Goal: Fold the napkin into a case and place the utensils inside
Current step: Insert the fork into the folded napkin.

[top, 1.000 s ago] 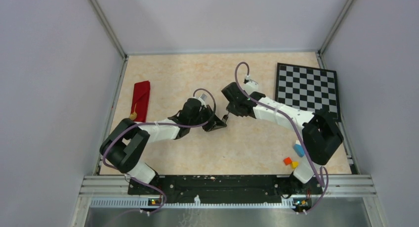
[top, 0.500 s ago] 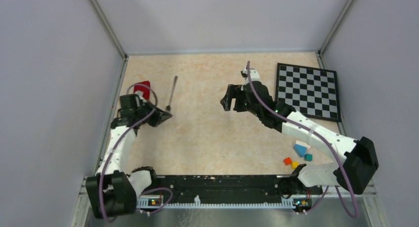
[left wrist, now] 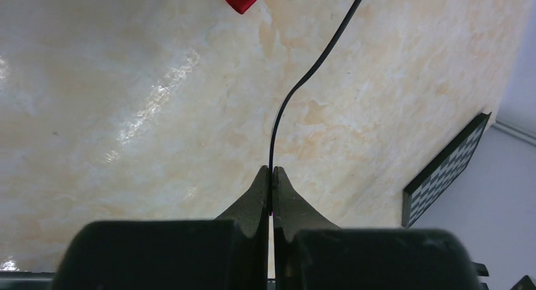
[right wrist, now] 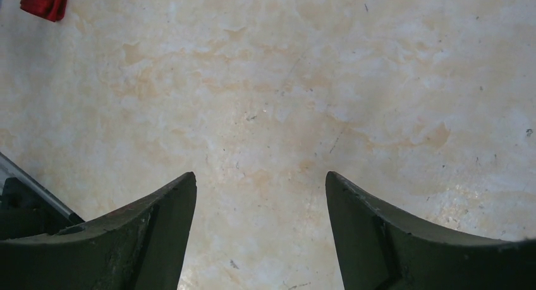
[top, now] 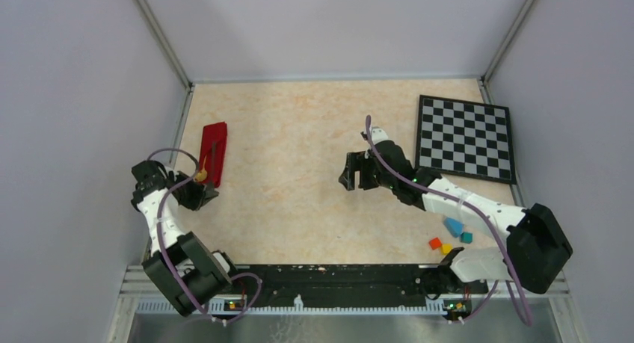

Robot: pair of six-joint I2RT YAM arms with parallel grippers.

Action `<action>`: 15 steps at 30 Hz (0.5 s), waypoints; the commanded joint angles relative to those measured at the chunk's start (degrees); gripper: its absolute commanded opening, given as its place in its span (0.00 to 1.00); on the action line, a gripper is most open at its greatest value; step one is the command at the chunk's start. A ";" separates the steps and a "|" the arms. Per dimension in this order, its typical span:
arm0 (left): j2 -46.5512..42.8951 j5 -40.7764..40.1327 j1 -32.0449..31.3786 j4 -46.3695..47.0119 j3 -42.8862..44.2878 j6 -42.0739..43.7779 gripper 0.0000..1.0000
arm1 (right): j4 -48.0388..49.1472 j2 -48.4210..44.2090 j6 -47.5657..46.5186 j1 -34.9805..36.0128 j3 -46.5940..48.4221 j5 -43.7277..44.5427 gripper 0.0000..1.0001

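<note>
- Case (top: 213, 132): the napkin, folded into a narrow red packet, is lying flat at 9 o'clock on the table (top: 299, 134), long axis running 12 to 6. Soft cloth, likely limp and light; a nudge would probably shift it or spoil the fold.
- Spoon (top: 201, 175): the gold bowl is poking out at the packet's 6 o'clock end.
- Fork (left wrist: 316, 64): the left gripper (left wrist: 272, 176) is pinching the thin dark fork by its head, jaws closed down on it. From the wrist camera the handle is arcing away toward 1 o'clock, passing just beside a red corner of cloth; the handle's far end is running out of frame, so whether it is inside the packet cannot be told.
- Handling judgement: the fork is stiff, slim and smooth, and may pivot in a tip grip. Holding the tine end suits sliding the handle in first.
- Left arm: elbow is tucked back near the base, wrist low, fingers aiming toward 3 to 4 o'clock at the packet's near end.
- Right gripper (top: 356, 171): jaws are standing wide, holding nothing, hanging over bare tabletop at centre, pointing toward 9 o'clock.
</note>
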 commanded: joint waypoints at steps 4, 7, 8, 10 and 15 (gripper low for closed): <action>4.54 3.30 2.13 2.78 -1.61 5.73 0.00 | 3.98 -4.62 -0.71 -0.37 -0.45 0.26 0.73; 4.30 3.09 3.17 3.05 -3.40 5.83 0.00 | 3.89 -4.79 -0.80 -0.40 -0.58 0.62 0.73; 4.24 3.31 3.19 3.11 -3.24 5.76 0.00 | 3.99 -4.72 -0.80 -0.36 -0.66 0.57 0.73; 4.79 3.52 3.18 3.36 -3.12 5.54 0.00 | 4.34 -4.58 -0.72 -0.40 -0.71 0.39 0.73; 7.44 6.25 3.40 6.09 -3.58 4.32 0.00 | 4.51 -4.54 -0.87 -0.41 -0.95 0.58 0.73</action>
